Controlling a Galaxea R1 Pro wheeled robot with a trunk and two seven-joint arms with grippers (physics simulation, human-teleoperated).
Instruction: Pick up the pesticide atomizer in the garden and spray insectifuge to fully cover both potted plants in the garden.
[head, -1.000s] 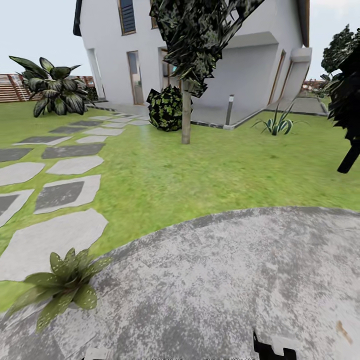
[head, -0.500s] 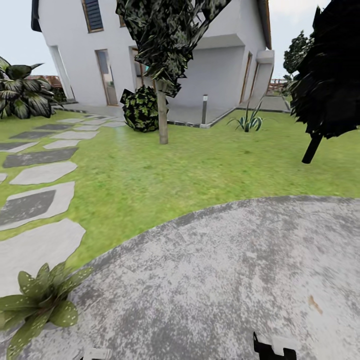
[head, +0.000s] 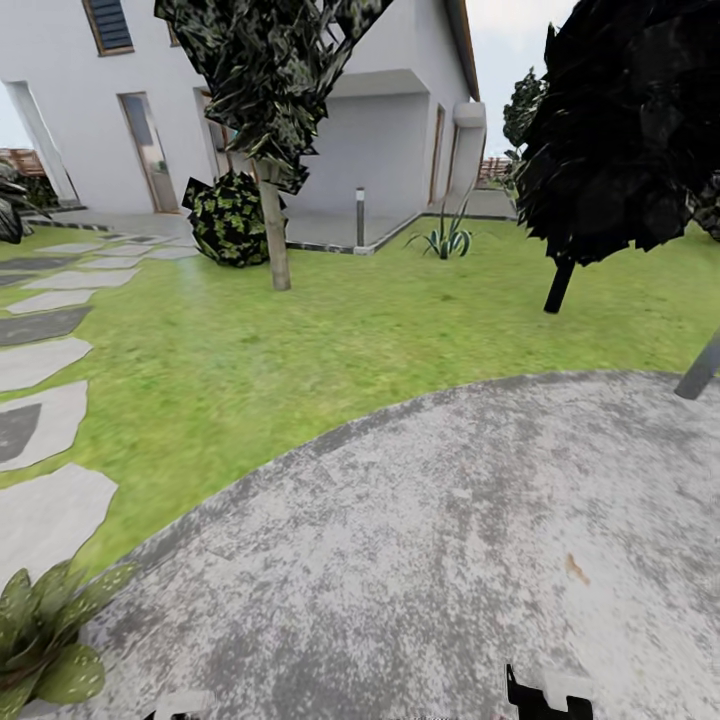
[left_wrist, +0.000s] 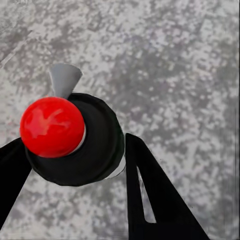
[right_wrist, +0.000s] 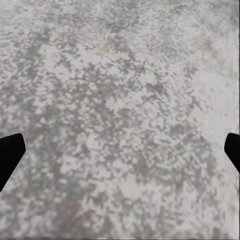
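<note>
The left pincer (left_wrist: 75, 165) is clamped on the pesticide atomizer (left_wrist: 75, 142), held between its black fingers (left_wrist: 155, 195) above mottled paving (left_wrist: 175, 75), while the right pincer (right_wrist: 120, 150) stands wide apart over paving.

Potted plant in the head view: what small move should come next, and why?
Probably keep turning the base right, away from the potted plant; it sits cut off at the view's lower-left corner, and the left gripper seems to hold the atomizer.

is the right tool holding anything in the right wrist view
No, the right tool is open, its black fingertips set wide apart with just bare grey paving between them.
</note>
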